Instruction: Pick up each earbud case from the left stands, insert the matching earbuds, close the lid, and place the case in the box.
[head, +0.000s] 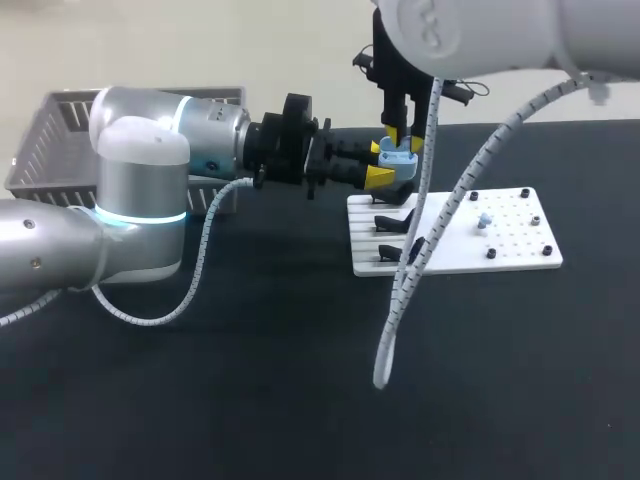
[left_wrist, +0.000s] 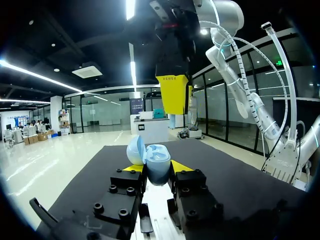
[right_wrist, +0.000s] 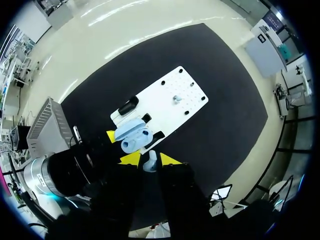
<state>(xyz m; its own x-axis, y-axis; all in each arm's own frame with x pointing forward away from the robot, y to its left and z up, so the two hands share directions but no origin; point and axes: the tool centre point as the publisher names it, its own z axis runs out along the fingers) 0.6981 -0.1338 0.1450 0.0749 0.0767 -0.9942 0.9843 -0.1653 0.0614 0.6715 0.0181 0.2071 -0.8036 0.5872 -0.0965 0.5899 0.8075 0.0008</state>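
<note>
Blue case (head: 400, 156) tight in level left end effector (head: 383, 163); earbud (right_wrist: 152, 160) tight in vertical right end effector (head: 403, 138) above.

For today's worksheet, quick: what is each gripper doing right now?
Left gripper: closed on the open earbud case.
Right gripper: closed on an earbud.

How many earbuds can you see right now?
2: one earbud in the right gripper, above the open case; a second earbud on the white board. Others may hide inside the case.

One case (right_wrist: 132, 136), two earbuds (right_wrist: 151, 161) (right_wrist: 175, 99), one board (head: 520, 250), one basket (head: 60, 140).
</note>
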